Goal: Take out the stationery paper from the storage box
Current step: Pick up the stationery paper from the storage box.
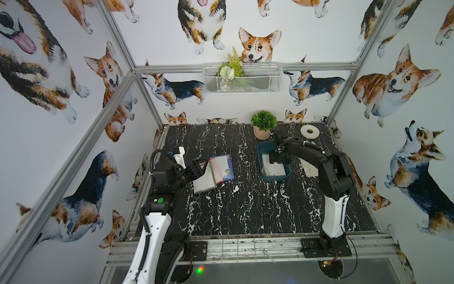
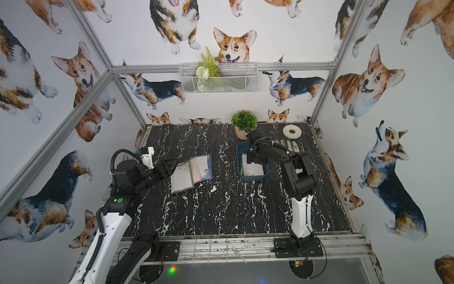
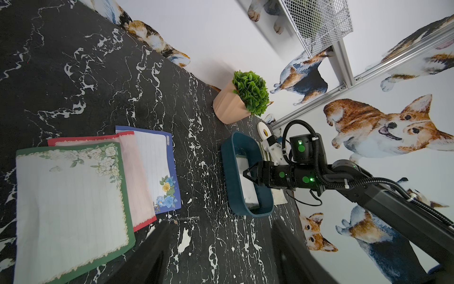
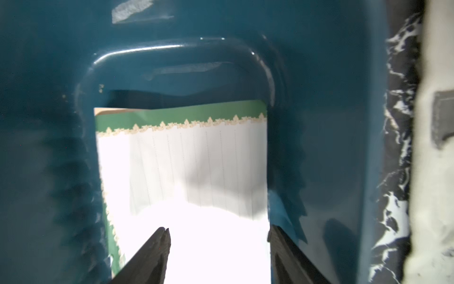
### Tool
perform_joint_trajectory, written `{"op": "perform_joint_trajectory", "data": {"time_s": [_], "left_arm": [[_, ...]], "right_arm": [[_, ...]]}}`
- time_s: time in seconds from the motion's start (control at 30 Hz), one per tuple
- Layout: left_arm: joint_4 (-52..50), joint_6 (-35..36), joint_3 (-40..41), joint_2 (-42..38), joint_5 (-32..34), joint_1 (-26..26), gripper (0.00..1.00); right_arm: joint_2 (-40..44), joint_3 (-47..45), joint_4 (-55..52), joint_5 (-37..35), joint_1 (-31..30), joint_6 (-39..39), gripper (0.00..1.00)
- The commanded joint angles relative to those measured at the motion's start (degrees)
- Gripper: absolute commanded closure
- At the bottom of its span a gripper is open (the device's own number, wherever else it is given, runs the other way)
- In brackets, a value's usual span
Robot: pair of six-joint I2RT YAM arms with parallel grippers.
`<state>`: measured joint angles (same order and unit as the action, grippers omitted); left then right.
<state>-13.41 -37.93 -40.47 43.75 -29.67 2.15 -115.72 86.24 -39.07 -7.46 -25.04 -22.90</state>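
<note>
**Top views.** The right gripper [image 1: 276,161] is down inside the storage box [image 1: 261,150]. The arm's own body hides the tips, so jaw spacing cannot be read here. The stationery paper left to remove, a white sheet [image 1: 273,170], lies flat on the box floor, directly under and just past that gripper. The left gripper [image 1: 201,169] hangs well apart from the box, beside three sheets already out on the table [image 1: 245,209]. These are a green-bordered sheet [image 1: 205,182], a red-bordered sheet [image 1: 217,171] and a navy-floral sheet [image 1: 227,167]. The right arm is plainly the nearer one.

**Left wrist view.** This arm's own fingers [image 3: 157,248] stand apart with nothing between them. The box lies ahead of them. The right gripper [image 3: 248,174] dips over its rim, tips forked apart.

**Right wrist view.**
- **Fingers:** The fingers [image 4: 152,255] are apart and nothing is clamped. One tip sits low over the paper, the other at the sheet's side edge next to the box wall.
- **Key relation:** The sheet's long axis runs straight ahead of the fingertips, along the box's length.
- **Look of the sheet:** It is white and faintly ruled, with a green border and cream scalloped trim. The end nearest the fingers is washed out by glare. A peach corner [image 4: 103,112] peeks from beneath at the far end, so likely more than one sheet remains.
- **Judgement:** The paper is thin and lies flat against the floor, so it offers little to pinch. The pick probably needs an edge or a buckle raised first.
</note>
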Motion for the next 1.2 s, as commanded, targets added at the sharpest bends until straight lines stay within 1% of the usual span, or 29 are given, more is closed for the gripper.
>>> {"op": "perform_joint_trajectory", "data": {"time_s": [0.0, 0.2, 0.27, 0.3, 0.37, 0.47, 0.67, 0.73, 0.77, 0.87, 0.93, 1.17], "left_arm": [[-0.6, 1.0, -0.5, -0.3, 0.2, 0.0, 0.32], [-0.6, 1.2, -0.7, 0.3, 0.2, 0.0, 0.32], [-0.4, 1.1, -0.7, 0.5, 0.2, 0.0, 0.32], [-0.2, 1.0, -0.5, 0.6, 0.2, 0.0, 0.32], [0.0, 0.9, -0.4, 0.6, 0.2, 0.0, 0.32], [-0.1, 1.0, -0.4, 0.6, 0.2, -0.1, 0.32], [0.0, 1.0, -0.1, 0.7, 0.1, 0.0, 0.32], [0.0, 0.9, 0.2, 0.6, 0.2, 0.0, 0.32], [0.0, 0.9, 0.4, 0.5, 0.3, -0.1, 0.32], [-0.1, 0.8, 0.6, 0.4, 0.3, 0.0, 0.32], [0.0, 0.8, 0.6, 0.3, 0.2, 0.0, 0.32], [0.1, 0.3, 0.0, 0.7, -0.9, 0.0, 0.32]], "right_arm": [[-1.0, 0.4, -1.5, -0.4, 0.0, -0.5, 0.31], [-1.8, -0.4, -1.6, -0.8, 0.0, -0.4, 0.33], [-2.1, -0.6, -1.5, -0.7, 0.0, -0.4, 0.36], [-2.3, -0.7, -1.6, -0.8, 0.0, -0.4, 0.41], [-2.6, -0.9, -1.5, -0.8, 0.0, -0.2, 0.45], [-2.8, -1.2, -1.4, -0.8, 0.0, -0.1, 0.55], [-2.8, -1.4, -1.3, -0.3, 0.0, 0.3, 0.82], [-2.6, -1.3, -1.3, 0.0, 0.0, 0.6, 0.98], [-2.5, -1.3, -1.3, 0.3, 0.0, 0.8, 1.0], [-1.4, -0.5, -1.8, 0.6, -0.2, 0.9, 1.0], [0.3, 0.0, -2.1, -0.3, -0.7, 1.1, 1.0], [7.8, 2.5, -3.6, -3.3, -2.1, 1.8, 1.0]]}}
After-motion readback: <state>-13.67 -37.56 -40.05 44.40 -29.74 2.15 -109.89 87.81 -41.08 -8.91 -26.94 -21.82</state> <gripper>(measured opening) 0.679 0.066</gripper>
